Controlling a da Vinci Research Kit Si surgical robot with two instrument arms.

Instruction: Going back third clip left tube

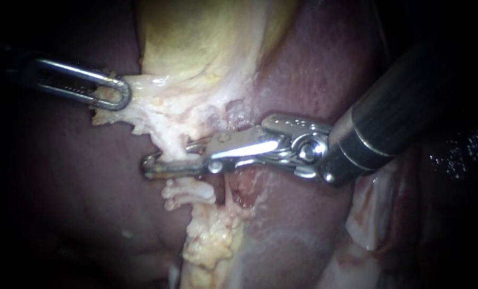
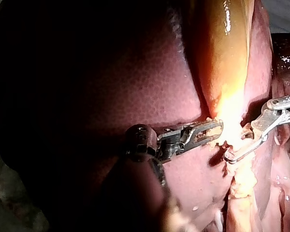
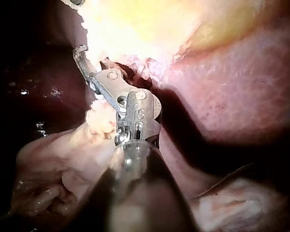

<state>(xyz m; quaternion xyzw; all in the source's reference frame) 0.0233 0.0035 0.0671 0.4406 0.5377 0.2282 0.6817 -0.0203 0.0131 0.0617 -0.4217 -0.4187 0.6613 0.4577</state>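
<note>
Pale tube [image 1: 167, 142] — ragged, glistening

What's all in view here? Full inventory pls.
liver: 1, dark red-brown, around and under everything
gallbladder: 1, yellow-green, top centre
pale tissue: 1 sheet, whitish, just below the gallbladder
tube: 1 clear, whitish, running down from the pale tissue
fatty tissue: 1 lump, cream-yellow, below the tube
clips: none I can make out
left instrument: 1, silver, enters from the left, pincer shut on the pale tissue's edge
right instrument: 1, silver tip on a dark shaft, enters from the right, pincer open with the tube between
</note>
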